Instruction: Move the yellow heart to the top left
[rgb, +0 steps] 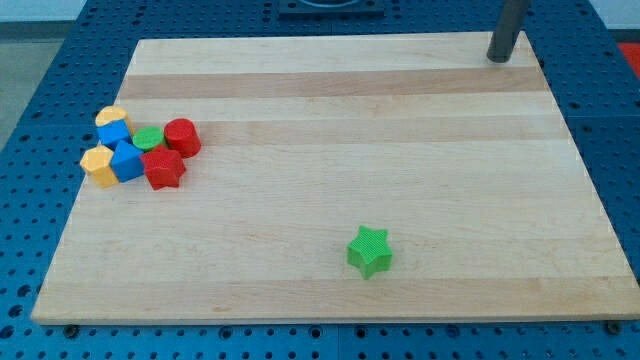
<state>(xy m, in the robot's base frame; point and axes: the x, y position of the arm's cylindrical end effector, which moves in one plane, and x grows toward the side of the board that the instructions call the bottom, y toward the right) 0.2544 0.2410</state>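
**A:** Here's the picture: my tip (498, 58), the lower end of the dark rod, sits at the board's top right corner, just inside the top edge. No jaws on this rig, so nothing is grasped or released; the rod stands bare, touching no block.

**B:** And the yellow heart?

**A:** Right across the pale wooden board (330, 110), by the left edge, in a tight cluster. Two yellow blocks there: the yellow heart-like block (112, 117) at the cluster's top, which I take for the heart, and a yellow faceted block (98, 166) at its lower left. Shapes are small, so that reading is tentative.

**B:** What's packed around it?

**A:** A blue block (114, 134) touches it just below, another blue block (127, 160) lower still, then a green round block (149, 138), a red cylinder (182, 136) and a red star-like block (164, 169) on the side nearer the tip.

**B:** So the crux?

**A:** The heart lies far toward the left edge from the tip, already near the top left corner. Open wood lies between. A lone green star (369, 250) sits near the bottom edge, well clear.
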